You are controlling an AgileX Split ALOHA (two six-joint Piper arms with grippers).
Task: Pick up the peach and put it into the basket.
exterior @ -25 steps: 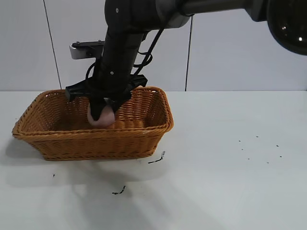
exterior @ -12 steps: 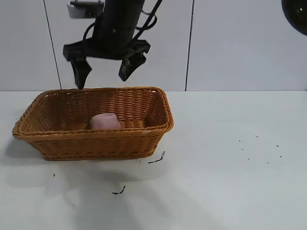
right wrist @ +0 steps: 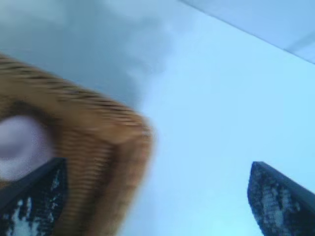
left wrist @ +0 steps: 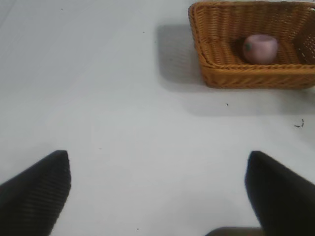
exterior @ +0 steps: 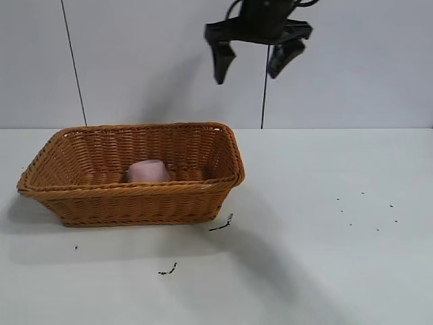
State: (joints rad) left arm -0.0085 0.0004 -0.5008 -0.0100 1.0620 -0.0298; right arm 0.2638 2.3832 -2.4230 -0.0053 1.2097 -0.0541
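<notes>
Exterior view: placing step judged done, with only the retreat in hand. Right tool [exterior: 252, 62] high above the worktop [exterior: 325, 230], off beyond the basket's right end, fingers spread wide and carrying nothing. Peach [exterior: 148, 170] lying inside the basket [exterior: 135, 200], on the floor near the front wall, touching no tool. No further grasp judged needed; next move calls only for parking the right arm away from the basket without dipping back toward the rim. Small risk, since nothing hangs from the fingers and the fruit sits low behind the wicker walls.

Left wrist view: left tool [left wrist: 157, 191] parked well apart from the basket [left wrist: 216, 73], two dark fingers splayed with bare worktop [left wrist: 123, 123] between them, empty. Peach [left wrist: 260, 48] seen from here as a pale pink rounded lump with a small dark-green spot on one side, resting about midway along the basket floor.

Right wrist view: blurred; orange-brown weave of the basket [right wrist: 98, 162] and a pale patch, probably the peach [right wrist: 22, 147], beside one released finger.

Look of the fruit: smooth, matt, soft pink, slightly flattened on top, much smaller than its container. Basket rectangular, flaring sides, braided rim. A few dark specks scattered on the worktop in front.
</notes>
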